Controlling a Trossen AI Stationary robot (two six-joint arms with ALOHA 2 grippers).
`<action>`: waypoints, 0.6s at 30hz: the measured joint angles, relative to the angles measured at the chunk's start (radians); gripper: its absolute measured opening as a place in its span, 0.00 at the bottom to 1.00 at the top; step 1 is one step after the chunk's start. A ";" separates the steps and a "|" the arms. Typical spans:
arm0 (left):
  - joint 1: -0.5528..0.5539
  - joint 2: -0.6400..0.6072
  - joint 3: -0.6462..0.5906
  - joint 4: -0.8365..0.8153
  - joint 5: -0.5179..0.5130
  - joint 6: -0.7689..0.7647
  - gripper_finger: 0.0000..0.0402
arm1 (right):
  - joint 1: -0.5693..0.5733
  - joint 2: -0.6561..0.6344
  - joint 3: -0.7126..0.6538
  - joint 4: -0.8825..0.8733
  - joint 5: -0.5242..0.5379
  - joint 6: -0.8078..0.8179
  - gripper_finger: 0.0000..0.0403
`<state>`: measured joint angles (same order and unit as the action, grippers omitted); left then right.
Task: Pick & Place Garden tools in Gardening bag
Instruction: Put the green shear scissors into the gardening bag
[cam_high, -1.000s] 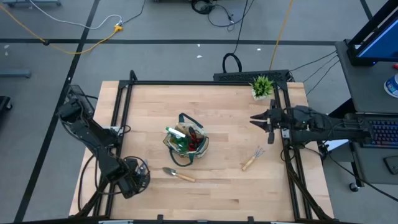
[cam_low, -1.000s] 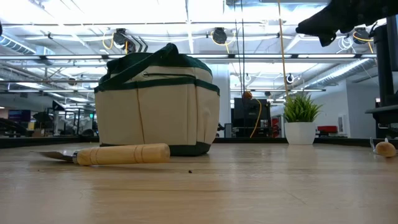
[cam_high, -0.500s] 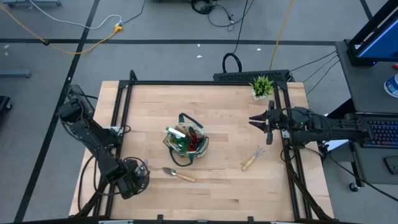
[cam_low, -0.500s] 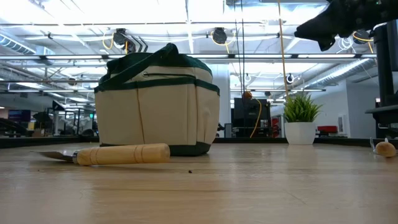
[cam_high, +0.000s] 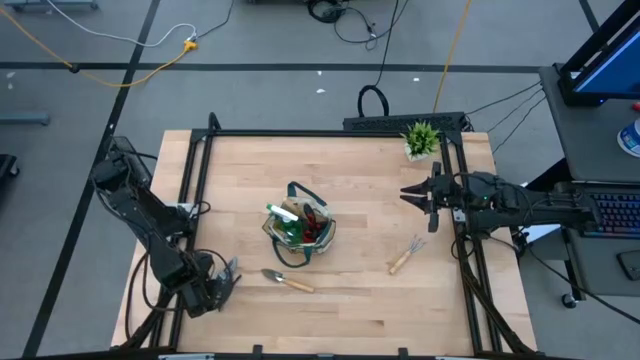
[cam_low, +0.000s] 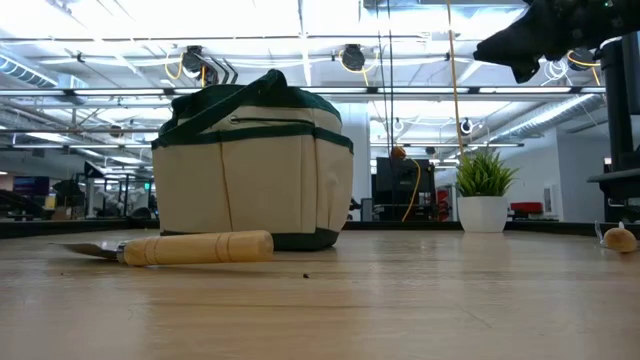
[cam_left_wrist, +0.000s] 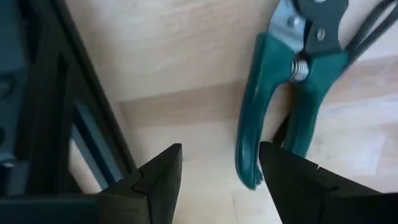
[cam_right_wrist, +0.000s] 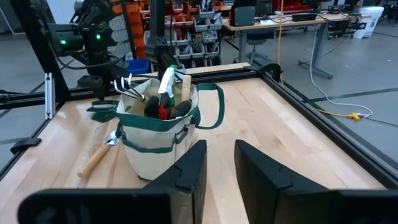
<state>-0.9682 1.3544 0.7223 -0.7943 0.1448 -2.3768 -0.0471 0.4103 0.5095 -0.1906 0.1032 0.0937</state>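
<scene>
The khaki bag (cam_high: 300, 226) with green trim stands mid-table and holds several tools, among them a spray bottle and a hand fork (cam_right_wrist: 158, 93). A wooden-handled trowel (cam_high: 286, 280) lies on the table just in front of the bag. A second hand fork (cam_high: 405, 257) lies to its right. Green-handled pruners (cam_left_wrist: 292, 81) lie flat at the near left corner. My left gripper (cam_left_wrist: 217, 168) is open just above them, and one handle's free end (cam_left_wrist: 247, 174) lies between its fingers. My right gripper (cam_high: 406, 193) is nearly closed and empty, high above the table's right side. My left gripper comes at the pruners from above with open fingers. One green handle's free end (cam_left_wrist: 249, 177) lies close beside one finger (cam_left_wrist: 292, 180). I cannot tell whether they touch. The pruners lie flat on the table.
A small potted plant (cam_high: 421, 139) stands at the far right corner. A black metal frame (cam_high: 195, 190) runs along the table's left, far and right edges, and one rail (cam_left_wrist: 81, 124) is close beside my left gripper. Bare wood lies between the bag and the right gripper.
My left gripper has shifted a little toward the table's left edge at the near left corner and has turned slightly. My right gripper has sunk slightly. The bag, the trowel and the hand fork have stayed where they were.
</scene>
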 joint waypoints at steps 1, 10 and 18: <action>0.001 -0.001 0.000 -0.010 0.001 0.000 0.54 | 0.000 0.000 0.000 0.000 0.000 0.000 0.18; 0.006 -0.002 -0.081 0.129 -0.003 0.006 0.54 | 0.000 0.000 0.000 -0.001 0.004 0.000 0.18; 0.032 -0.002 -0.140 0.161 0.005 0.031 0.52 | 0.000 0.000 0.000 -0.001 0.014 0.000 0.18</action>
<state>-0.9359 1.3525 0.5819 -0.6334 0.1493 -2.3460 -0.0471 0.4103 0.5095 -0.1913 0.1176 0.0937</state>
